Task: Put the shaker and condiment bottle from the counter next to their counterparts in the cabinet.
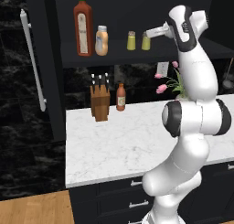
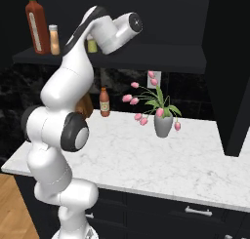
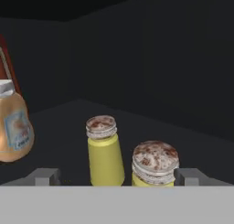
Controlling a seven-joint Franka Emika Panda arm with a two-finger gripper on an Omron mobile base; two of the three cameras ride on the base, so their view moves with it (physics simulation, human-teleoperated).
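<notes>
**Both items on the shelf, gripper spread around the shaker**

Left base view: my gripper [image 1: 150, 34] reaches into the cabinet [image 1: 45, 58] at shelf height, right at the shaker [image 1: 146, 41]. The shaker stands upright just beside its twin [image 1: 131, 40], which sits at its 9 o'clock; I judge that pairing is the point of putting it here. Further toward 9 o'clock the condiment bottle [image 1: 101, 40] stands just beside the tall red bottle [image 1: 82, 29], so it seems already delivered. Down on the table [image 1: 119, 145] a knife block [image 1: 100, 102] and a slim red-brown bottle [image 1: 120, 97] stand at the back.

Right base view: my arm covers most of the shelf; the tall red bottle [image 2: 35, 27] and condiment bottle [image 2: 54, 40] stand at 10 o'clock, and a vase of tulips [image 2: 162, 123] rests on the table [image 2: 146, 160].

Hand view: my fingertips [image 3: 43, 176] stand wide apart, one on either side. The shaker [image 3: 154, 163] sits between them at 6 o'clock, unclamped, its twin [image 3: 104, 151] just at its 10 o'clock. The condiment bottle [image 3: 13, 127] shows at 9 o'clock.
</notes>
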